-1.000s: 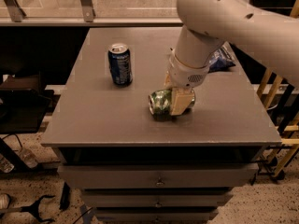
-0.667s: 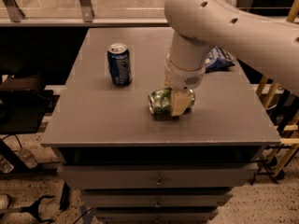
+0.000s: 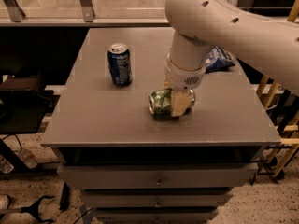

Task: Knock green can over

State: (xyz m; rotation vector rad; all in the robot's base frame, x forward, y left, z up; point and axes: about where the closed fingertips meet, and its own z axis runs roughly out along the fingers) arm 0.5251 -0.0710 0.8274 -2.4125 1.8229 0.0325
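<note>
The green can (image 3: pixel 160 102) lies on its side on the grey table top (image 3: pixel 103 120), its silver top facing left. My gripper (image 3: pixel 180 101) reaches down from the large beige arm (image 3: pixel 219 17) and sits around the can's right half. One beige finger (image 3: pixel 181 105) crosses the front of the can and the jaws are opening around it. A dark blue can (image 3: pixel 119 64) stands upright to the back left, well apart from the gripper.
A crumpled blue bag (image 3: pixel 218 59) lies at the back right, partly behind the arm. The table has drawers (image 3: pixel 159 178) below its front edge. A wooden frame (image 3: pixel 275 120) stands at the right, dark furniture at the left.
The upper part of my arm has swung a little to the left. The gripper and the green can have stayed in place on the table.
</note>
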